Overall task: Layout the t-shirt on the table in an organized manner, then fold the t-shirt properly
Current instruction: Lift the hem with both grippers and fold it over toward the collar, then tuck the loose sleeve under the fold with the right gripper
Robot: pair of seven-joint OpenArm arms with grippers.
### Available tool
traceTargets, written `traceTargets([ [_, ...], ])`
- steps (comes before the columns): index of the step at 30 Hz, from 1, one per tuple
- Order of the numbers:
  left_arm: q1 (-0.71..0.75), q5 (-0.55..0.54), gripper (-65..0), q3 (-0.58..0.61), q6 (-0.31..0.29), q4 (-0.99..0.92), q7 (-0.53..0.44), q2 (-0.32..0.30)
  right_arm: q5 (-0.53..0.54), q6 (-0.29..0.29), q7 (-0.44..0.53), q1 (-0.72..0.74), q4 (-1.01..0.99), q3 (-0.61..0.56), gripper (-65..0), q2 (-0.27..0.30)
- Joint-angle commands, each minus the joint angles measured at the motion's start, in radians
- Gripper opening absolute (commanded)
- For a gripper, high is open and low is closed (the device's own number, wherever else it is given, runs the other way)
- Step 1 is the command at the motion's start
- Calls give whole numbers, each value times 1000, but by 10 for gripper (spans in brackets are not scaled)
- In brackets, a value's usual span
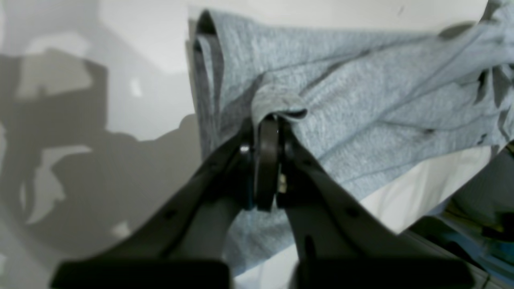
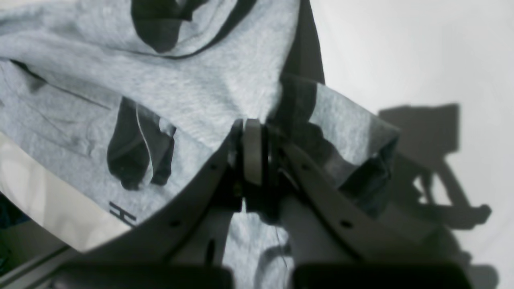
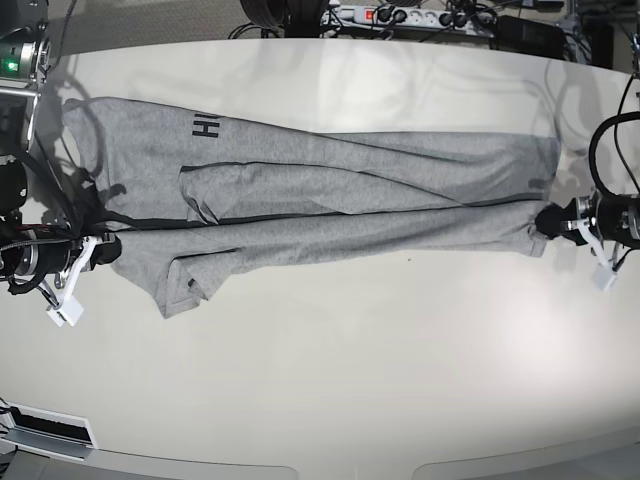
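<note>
The heather-grey t-shirt (image 3: 330, 200) lies stretched sideways across the off-white table (image 3: 350, 380), folded lengthwise in wrinkly layers. Black lettering (image 3: 204, 126) shows near its far left part. At the shirt's right end, my left gripper (image 3: 545, 220) is shut on a pinched fold of cloth; the left wrist view shows the grey fabric (image 1: 361, 100) bunched over the closed fingertips (image 1: 269, 120). My right gripper (image 3: 105, 250) is shut on the shirt's left end. In the right wrist view its tips (image 2: 257, 124) clamp a folded edge of the shirt (image 2: 120, 80).
A power strip with cables (image 3: 400, 15) lies beyond the table's far edge. A device with a green light (image 3: 15, 60) stands at the far left. White tags (image 3: 62, 312) (image 3: 603, 278) hang under both wrists. The table's curved front edge (image 3: 300, 465) runs along the bottom.
</note>
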Motion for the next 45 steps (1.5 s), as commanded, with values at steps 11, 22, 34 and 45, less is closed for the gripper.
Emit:
traceTargets([
  [11, -27, 40, -650, -6, -8, 14, -112, -43, -24, 5, -9, 27, 19, 5, -650, 25],
  [22, -10, -19, -554, -6, -8, 14, -71, -43, -21, 5, -59, 24, 19, 5, -650, 26],
  [34, 56, -23, -325, -6, -8, 14, -137, -42, 55, 5, -21, 110, 19, 6, -205, 23],
  [45, 56, -22, -325, -6, -8, 14, -192, -36, -207, -145, 230, 113, -11, 5, -204, -110],
])
